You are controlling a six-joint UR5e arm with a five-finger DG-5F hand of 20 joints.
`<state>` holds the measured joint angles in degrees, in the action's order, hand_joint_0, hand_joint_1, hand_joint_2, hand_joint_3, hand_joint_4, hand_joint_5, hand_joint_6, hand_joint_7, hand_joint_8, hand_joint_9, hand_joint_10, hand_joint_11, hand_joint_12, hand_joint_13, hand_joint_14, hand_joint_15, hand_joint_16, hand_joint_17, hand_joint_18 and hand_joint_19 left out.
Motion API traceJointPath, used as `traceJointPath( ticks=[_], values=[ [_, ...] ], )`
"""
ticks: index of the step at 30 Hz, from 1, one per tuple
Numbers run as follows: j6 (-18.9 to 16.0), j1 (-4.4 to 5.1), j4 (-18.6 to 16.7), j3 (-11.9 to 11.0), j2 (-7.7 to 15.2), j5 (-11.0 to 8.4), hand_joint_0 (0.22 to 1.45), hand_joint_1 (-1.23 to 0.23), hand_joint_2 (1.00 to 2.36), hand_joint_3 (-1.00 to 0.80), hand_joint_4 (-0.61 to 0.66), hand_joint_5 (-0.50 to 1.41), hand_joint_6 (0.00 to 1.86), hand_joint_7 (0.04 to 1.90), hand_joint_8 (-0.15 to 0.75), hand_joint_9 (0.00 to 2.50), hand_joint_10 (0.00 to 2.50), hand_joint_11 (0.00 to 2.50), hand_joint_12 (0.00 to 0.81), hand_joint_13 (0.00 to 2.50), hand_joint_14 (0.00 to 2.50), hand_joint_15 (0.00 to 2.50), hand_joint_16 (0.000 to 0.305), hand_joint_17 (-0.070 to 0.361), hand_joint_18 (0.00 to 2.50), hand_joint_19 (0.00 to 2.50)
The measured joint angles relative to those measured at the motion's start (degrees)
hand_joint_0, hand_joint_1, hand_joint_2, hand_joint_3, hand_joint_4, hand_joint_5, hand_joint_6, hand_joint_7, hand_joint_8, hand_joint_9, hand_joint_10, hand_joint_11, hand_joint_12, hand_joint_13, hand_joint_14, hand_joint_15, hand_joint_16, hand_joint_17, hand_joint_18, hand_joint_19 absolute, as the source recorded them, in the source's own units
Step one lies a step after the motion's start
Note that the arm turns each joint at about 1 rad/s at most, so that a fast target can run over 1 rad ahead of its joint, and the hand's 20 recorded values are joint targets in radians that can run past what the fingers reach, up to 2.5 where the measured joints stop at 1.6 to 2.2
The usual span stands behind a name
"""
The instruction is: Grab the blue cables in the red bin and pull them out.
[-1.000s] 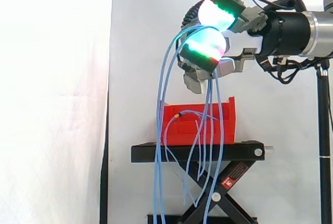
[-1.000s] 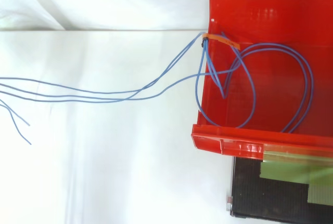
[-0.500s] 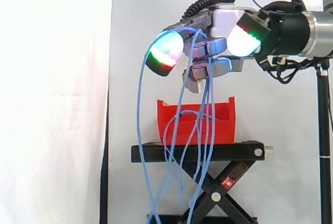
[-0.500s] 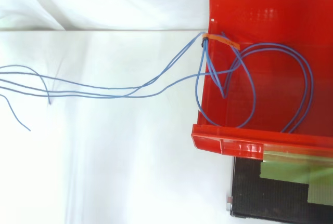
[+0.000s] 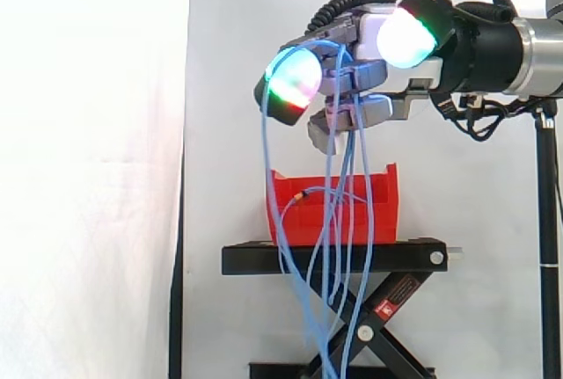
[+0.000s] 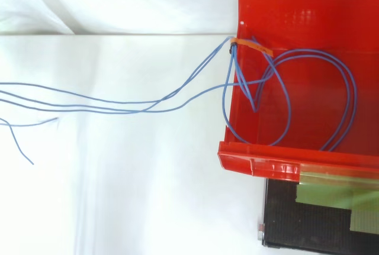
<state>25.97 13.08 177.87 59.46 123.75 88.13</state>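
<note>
At the upper right of the side view, your robot hand [image 5: 365,71] hooks the blue cables [image 5: 354,146] over loosely curled fingers. They hang past the red bin [image 5: 383,190], where you see loops lying inside.

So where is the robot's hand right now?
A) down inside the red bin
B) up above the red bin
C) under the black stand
B: the side view shows the hand up above the red bin, with the blue cables hanging down from its fingers.
</note>
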Motion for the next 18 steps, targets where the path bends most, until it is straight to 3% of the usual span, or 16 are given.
traceJointPath(
  ticks=[11,18],
  values=[
    [0.0,-0.01,-0.07,-0.02,0.0,0.0,0.69,-0.81,1.0,-1.0,0.31,0.8,0.02,0.82,0.312,0.9,1.14,1.41,0.371,1.15,0.4,1.44,0.047,0.106,0.77,1.04],
    [0.0,-0.02,-0.07,0.0,0.0,-0.05,0.68,-0.81,1.0,-1.0,0.31,0.81,0.29,0.73,0.317,0.95,1.14,1.43,0.375,1.19,0.39,1.45,0.048,0.109,0.8,1.04]
  ],
)
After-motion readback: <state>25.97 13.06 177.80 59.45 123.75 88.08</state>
